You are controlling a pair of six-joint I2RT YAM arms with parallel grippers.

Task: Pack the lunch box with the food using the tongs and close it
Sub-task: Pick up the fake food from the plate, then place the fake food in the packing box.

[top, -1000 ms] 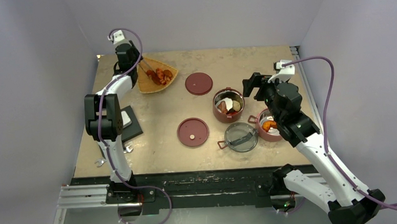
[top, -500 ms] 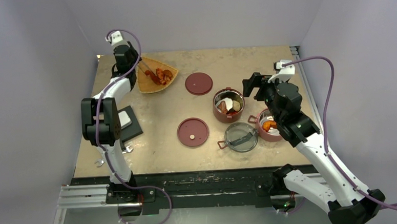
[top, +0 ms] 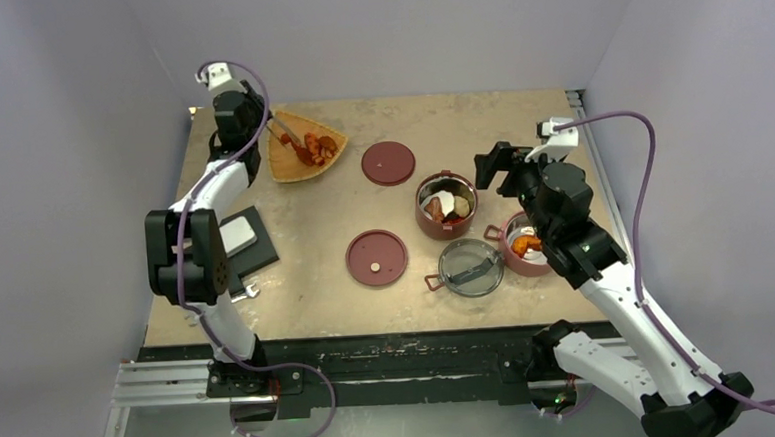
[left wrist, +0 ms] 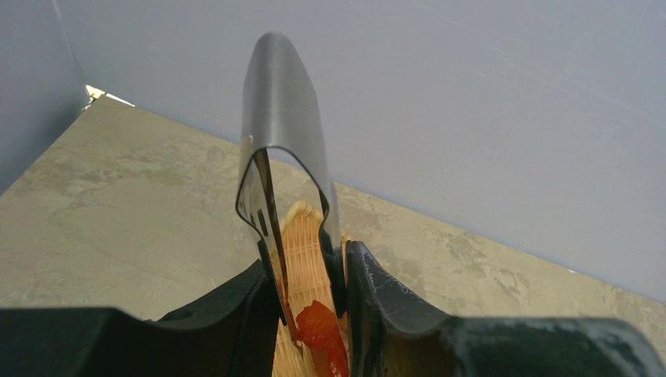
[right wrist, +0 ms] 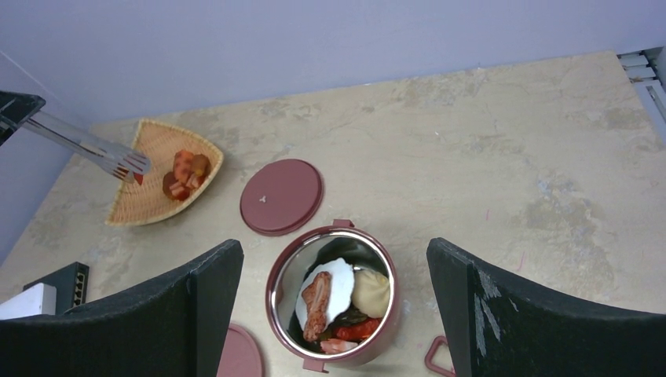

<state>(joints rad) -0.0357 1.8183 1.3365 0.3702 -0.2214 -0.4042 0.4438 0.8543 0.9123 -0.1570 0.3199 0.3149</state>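
Silver tongs [left wrist: 283, 118] are pinched between the fingers of the left gripper [left wrist: 310, 290], whose jaws are narrowed onto the two thin arms. The bend of the tongs stands up toward the wrist camera. The tips reach down over the orange fan-shaped tray [top: 286, 169] at the far left of the table [top: 519, 121], with a red piece [left wrist: 318, 326] between them. Whether that piece is clear of the wicker I cannot tell. More red and orange pieces [top: 322, 144] lie on the tray just right of the tips.

The lunch box stands apart in pieces right of centre. The first bowl [top: 447, 205] is open and holds a white slice with brown, beige and red bits. The second bowl [top: 520, 247] sits near it toward the right, partly under the right arm, with an orange piece inside. The clear top lid [top: 470, 266] lies flat just beside both. The far disc lid [top: 388, 163] and the near disc lid [top: 376, 256] lie flat to the left of the bowls.

The right gripper [right wrist: 334, 247] hovers above the first bowl, jaws spread wide and holding nothing.
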